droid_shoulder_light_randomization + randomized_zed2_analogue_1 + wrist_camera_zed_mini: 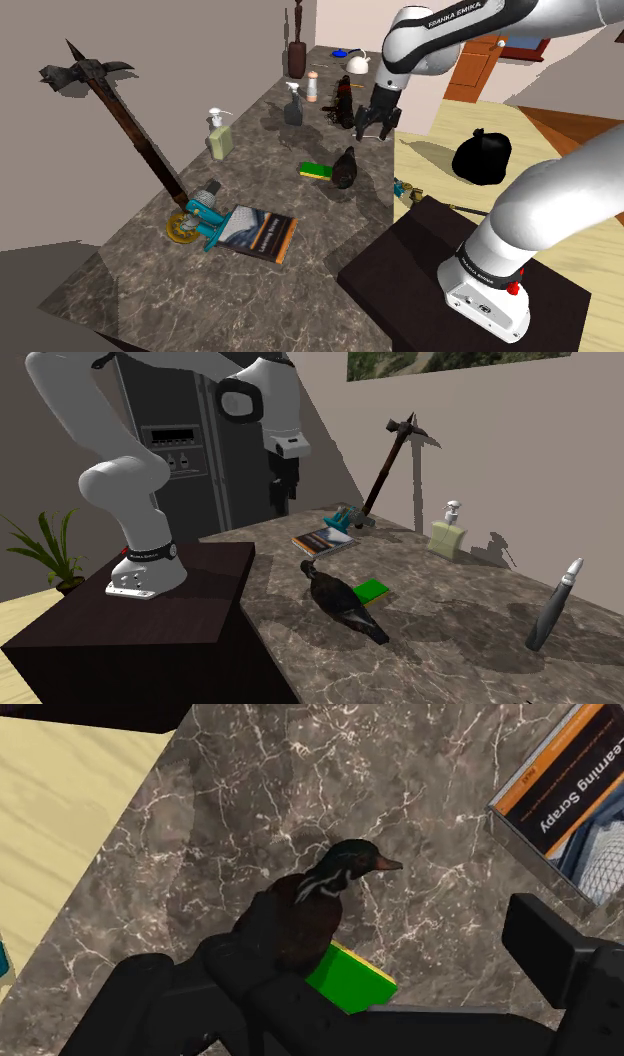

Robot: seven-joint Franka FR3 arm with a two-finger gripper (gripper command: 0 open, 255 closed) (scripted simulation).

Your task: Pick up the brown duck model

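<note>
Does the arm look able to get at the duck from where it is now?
Likely yes: the open tool hangs above the duck, with nothing between them. The green block beside the duck might crowd a finger.

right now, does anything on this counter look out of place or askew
Yes, the pickaxe. It stands slanted on the counter with its head high in the air, an odd thing among bottles and a book. The duck also sits tight against a green block, seemingly overlapping it.
</note>
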